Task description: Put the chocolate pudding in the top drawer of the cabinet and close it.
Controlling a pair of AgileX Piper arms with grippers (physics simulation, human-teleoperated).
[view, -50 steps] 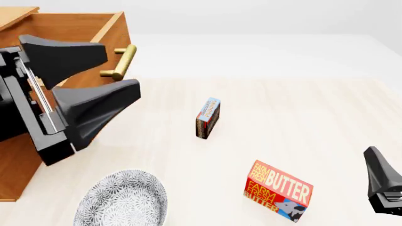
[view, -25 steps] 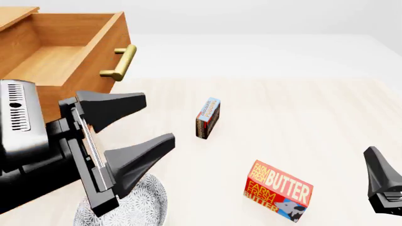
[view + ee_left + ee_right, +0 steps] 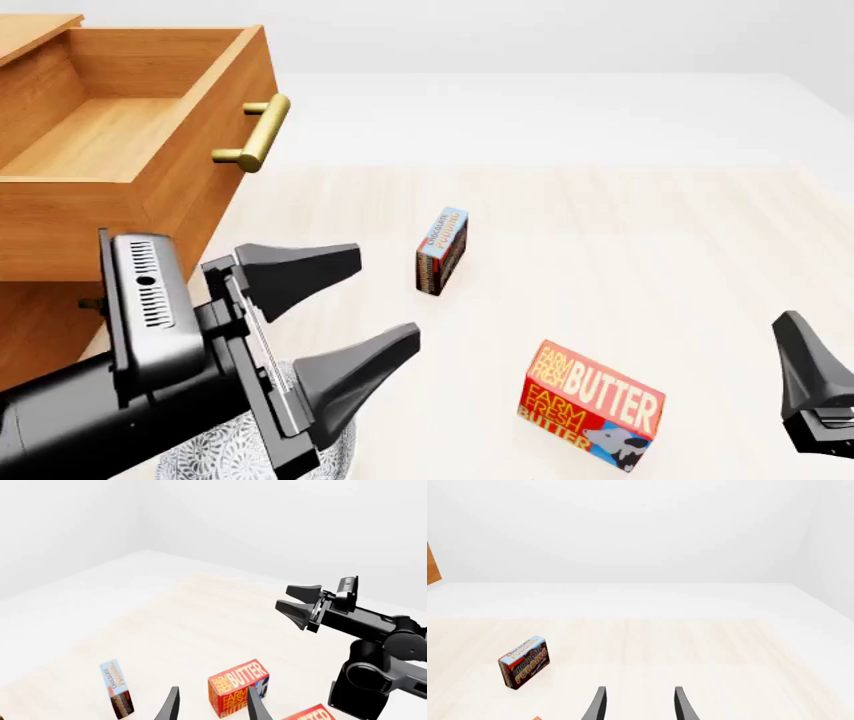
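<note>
The chocolate pudding (image 3: 442,250) stands on edge near the table's middle, right of the cabinet (image 3: 34,325). It also shows in the left wrist view (image 3: 117,689) and the right wrist view (image 3: 524,662). The top drawer (image 3: 94,215) is pulled open and looks empty, its brass handle (image 3: 255,133) facing right. My left gripper (image 3: 387,296) is open and empty, low in front of the cabinet, pointing at the pudding from its near left, apart from it. My right gripper (image 3: 809,388) is open and empty at the near right edge; it shows open in the left wrist view (image 3: 283,596).
A red BUTTER box (image 3: 590,406) lies near right of the pudding. The left wrist view shows it (image 3: 238,686) and a second butter box (image 3: 313,714). A patterned plate (image 3: 336,448) sits under my left arm at the near edge.
My left gripper has moved away from the drawer handle, down and to the right toward the pudding, staying open. The right arm has not moved.
</note>
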